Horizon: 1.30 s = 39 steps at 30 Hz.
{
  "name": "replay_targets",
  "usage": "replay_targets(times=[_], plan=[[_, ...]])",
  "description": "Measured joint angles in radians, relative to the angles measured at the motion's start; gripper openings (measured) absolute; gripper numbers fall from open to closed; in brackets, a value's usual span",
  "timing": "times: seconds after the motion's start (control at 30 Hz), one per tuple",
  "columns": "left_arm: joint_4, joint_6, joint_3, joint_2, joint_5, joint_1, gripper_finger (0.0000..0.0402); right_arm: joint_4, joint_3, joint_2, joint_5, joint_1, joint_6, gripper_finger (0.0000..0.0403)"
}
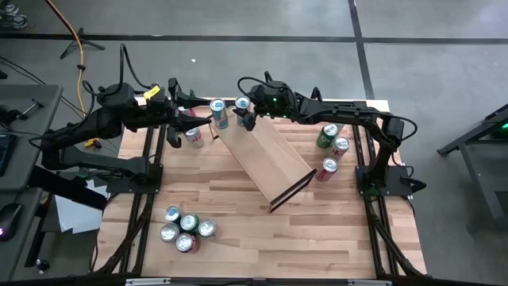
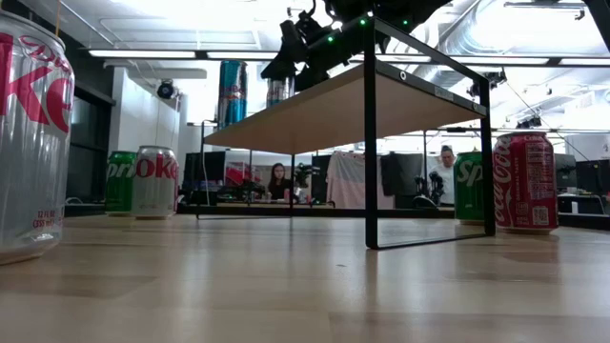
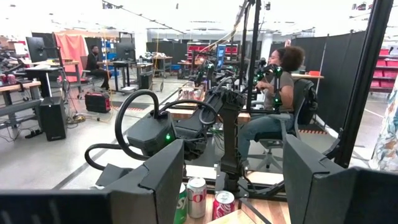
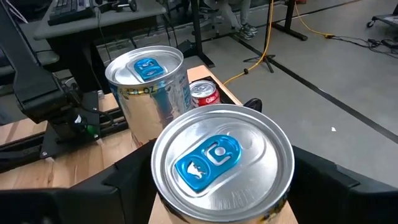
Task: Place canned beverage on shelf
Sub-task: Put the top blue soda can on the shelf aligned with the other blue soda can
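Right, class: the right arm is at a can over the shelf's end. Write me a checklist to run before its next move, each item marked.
1. Can upright: ok.
2. Can's base resting fully on the shelf: cannot tell.
3. Right hand centred on the can: ok.
4. Neighbouring can standing apart from it: ok.
5. Left hand empty: ok.

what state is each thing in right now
shelf: upright on the table, two cans on its far end
second can: upright on shelf, between the right gripper's fingers
first can: upright on shelf, free
left gripper: open, empty, beside shelf
five-can cluster: upright on table
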<state>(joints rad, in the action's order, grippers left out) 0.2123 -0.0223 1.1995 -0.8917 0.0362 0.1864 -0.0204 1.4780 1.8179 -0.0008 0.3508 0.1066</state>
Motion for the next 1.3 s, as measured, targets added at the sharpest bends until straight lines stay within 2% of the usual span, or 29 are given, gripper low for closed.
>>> replay_targets(times=[0.9, 1.07, 1.3], plan=[[0.0, 0.0, 0.0, 0.0, 0.0, 0.0, 0.0172, 0.0, 0.0, 0.0, -0.002, 0.0, 0.001, 0.0285], [0.0, 0.0, 0.0, 0.0, 0.0, 0.0, 0.0172, 0.0, 0.0, 0.0, -0.003, 0.0, 0.001, 0.0305], [0.0, 0.0, 0.0, 0.0, 0.0, 0.0, 0.0172, 0.01, 0.0, -0.007, -0.004, 0.0, 0.0, 0.036]])
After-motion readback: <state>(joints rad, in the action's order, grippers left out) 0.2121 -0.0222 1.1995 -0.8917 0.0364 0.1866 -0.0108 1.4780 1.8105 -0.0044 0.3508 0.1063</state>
